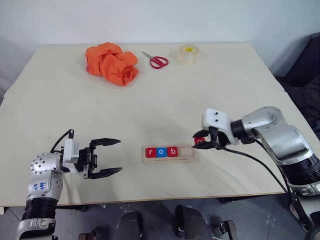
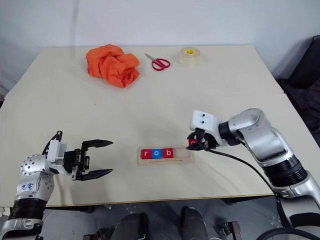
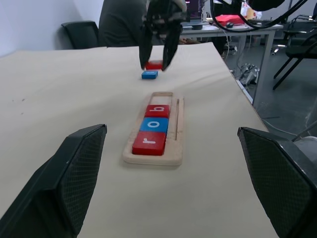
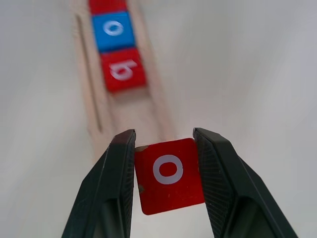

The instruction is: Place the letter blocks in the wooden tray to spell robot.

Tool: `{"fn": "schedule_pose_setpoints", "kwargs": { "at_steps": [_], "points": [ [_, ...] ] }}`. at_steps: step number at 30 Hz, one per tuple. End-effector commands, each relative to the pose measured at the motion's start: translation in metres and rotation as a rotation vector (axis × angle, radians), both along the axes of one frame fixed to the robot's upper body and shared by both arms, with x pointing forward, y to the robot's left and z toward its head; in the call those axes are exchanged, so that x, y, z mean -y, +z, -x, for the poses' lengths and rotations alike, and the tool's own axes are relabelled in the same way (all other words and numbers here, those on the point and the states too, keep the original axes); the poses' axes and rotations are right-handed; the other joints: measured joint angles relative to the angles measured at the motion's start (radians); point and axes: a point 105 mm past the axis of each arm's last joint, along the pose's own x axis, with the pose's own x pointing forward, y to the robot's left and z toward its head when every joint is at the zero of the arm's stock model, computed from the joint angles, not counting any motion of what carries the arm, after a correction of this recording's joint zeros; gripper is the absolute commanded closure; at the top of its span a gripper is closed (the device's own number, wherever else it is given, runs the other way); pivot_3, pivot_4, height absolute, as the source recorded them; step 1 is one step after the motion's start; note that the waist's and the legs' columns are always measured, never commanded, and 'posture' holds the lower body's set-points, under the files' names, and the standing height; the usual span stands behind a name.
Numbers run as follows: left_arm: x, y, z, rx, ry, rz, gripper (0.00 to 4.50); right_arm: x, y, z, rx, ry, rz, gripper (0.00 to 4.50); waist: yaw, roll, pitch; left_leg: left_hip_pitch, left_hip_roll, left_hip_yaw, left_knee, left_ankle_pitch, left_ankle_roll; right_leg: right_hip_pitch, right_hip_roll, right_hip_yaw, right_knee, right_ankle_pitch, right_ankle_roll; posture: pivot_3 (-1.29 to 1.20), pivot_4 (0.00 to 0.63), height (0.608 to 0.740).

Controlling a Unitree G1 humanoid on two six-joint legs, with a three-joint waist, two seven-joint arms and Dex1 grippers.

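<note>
Three letter blocks, the red r (image 1: 150, 152), blue o (image 1: 161, 152) and red b (image 1: 172, 151), already sit side by side at the left of the wooden tray (image 1: 191, 156), leaving its right portion bare. I hold the red o block (image 4: 169, 174) in the right gripper (image 4: 165, 148), jaws closed partway on its two opposite edges, just off the tray's right end and, by my reading, clear of the table. The blue block (image 3: 149, 74) lies on the table beyond that end, near the held tile. To place well, I judge I should carry the o over the bare groove, keep it flat and square to the rails, lower it just beside the b, and release only once it rests. My left gripper (image 1: 106, 158) hangs wide open and empty, well left of the tray.
</note>
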Motion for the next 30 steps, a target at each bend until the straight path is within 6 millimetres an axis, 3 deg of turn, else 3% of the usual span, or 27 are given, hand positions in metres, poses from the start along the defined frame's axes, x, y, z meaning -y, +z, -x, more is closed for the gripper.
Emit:
{"fn": "schedule_pose_setpoints", "kwargs": {
  "at_steps": [1,15,30],
  "points": [
    [0.001,0.001,0.007,0.024,-0.067,-0.024,0.0,-0.006,0.004,-0.002,0.043,0.024,0.037,3.06,0.0,0.0,0.0,0.0,0.0,0.0,0.0,0.0,0.0,0.0,0.0,0.0,0.0,0.0,0.0,0.0,0.15,0.74],
    [0.002,-0.002,0.015,0.023,-0.048,-0.014,0.0,-0.033,-0.01,-0.003,0.035,0.063,0.049,3.06,-0.001,0.0,0.0,0.0,0.0,0.0,0.0,0.0,0.0,0.0,0.0,0.0,0.0,0.0,0.0,0.0,0.15,0.74],
    [0.004,-0.003,0.015,0.025,-0.035,-0.005,0.0,-0.041,-0.016,-0.002,0.021,0.069,0.042,3.06,-0.001,0.0,0.0,0.0,0.0,0.0,0.0,0.0,0.0,0.0,0.0,0.0,0.0,0.0,0.0,0.0,0.15,0.74]
  ]
}}
